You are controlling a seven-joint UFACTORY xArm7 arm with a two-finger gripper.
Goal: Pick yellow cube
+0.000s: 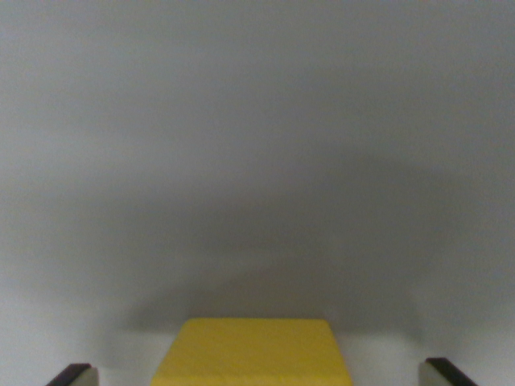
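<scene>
Only one yellow cube (pixel 253 354) is seen, at the bottom centre on a pale grey surface (pixel 257 145). Two fingertips (pixel 74 375) of the gripper (pixel 257 375) are spread wide, well apart from it, nothing grasped.

1. A yellow cube (pixel 253 352) sits at the bottom middle of the wrist view, its top face showing and its lower part cut off by the frame edge.
2. The gripper (pixel 259 374) straddles it — one dark fingertip (pixel 72 375) in the view's bottom left corner, the other in the bottom right, each with a clear gap to the cube.
3. The cube rests on a plain pale grey surface (pixel 257 145), with a soft, broad shadow just behind it.
</scene>
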